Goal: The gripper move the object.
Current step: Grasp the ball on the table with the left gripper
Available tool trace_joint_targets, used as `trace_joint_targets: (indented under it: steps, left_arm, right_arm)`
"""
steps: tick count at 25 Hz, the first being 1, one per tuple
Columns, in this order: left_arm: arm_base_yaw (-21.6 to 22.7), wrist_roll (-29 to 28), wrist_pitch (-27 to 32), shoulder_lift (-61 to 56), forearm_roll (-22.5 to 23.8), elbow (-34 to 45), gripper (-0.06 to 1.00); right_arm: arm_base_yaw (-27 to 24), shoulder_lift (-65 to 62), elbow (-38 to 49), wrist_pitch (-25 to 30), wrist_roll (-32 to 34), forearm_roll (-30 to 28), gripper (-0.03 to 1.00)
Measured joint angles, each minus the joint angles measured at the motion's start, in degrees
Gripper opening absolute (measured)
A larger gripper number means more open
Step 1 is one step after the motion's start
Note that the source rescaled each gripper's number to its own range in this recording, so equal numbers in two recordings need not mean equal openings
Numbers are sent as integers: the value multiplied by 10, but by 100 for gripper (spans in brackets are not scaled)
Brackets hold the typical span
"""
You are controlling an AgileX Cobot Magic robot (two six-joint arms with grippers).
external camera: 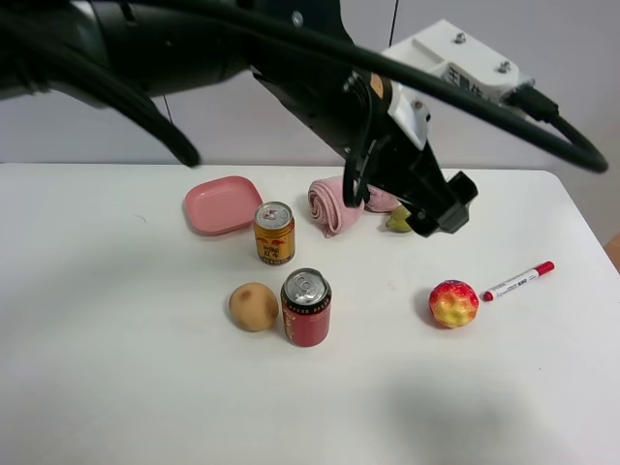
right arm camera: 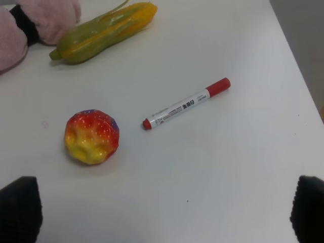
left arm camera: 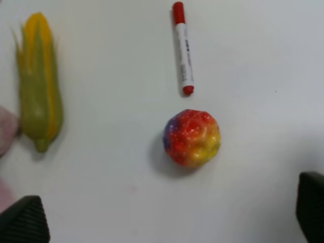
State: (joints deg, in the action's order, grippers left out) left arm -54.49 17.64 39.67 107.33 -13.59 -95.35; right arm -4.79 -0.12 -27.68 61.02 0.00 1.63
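Jaws of the left gripper (external camera: 444, 205) stand apart in the high view, raised above the white table (external camera: 116, 387) and partly hiding a corn cob (external camera: 397, 221). The object (external camera: 453, 303) rests on the table near a red marker (external camera: 518, 281). Left wrist view: the object (left arm camera: 192, 137) lies untouched, ahead of widely spread fingertips (left arm camera: 23, 220). Right wrist view: the right gripper (right arm camera: 164, 207) is likewise spread and empty, and the object (right arm camera: 91, 136) sits beside the marker (right arm camera: 185, 104).

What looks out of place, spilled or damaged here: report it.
Nothing stands out. The gold can and red can stand upright, nothing spilled; the marker lies flat; the red-yellow fruit looks whole, its dimples apparently moulded.
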Motion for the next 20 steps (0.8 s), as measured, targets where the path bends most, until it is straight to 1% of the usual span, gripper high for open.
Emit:
trace_joint_targets:
  steps: [5, 8, 13, 17, 20]
  left_arm:
    - [-17, 1, -48, 68, -4, 0, 100]
    - [-24, 13, -80, 108, -4, 0, 100]
    - [-39, 28, -114, 148, -4, 0, 100]
    - [-52, 26, -141, 163, -5, 0, 100]
    - [-52, 5, -149, 175, -6, 0, 100]
  right_arm:
    - [0, 0, 0, 0, 0, 0, 100]
    - [0, 0, 0, 0, 0, 0, 100]
    - [0, 0, 0, 0, 0, 0, 100]
    - [0, 0, 0, 0, 0, 0, 100]
    - [0, 0, 0, 0, 0, 0, 100]
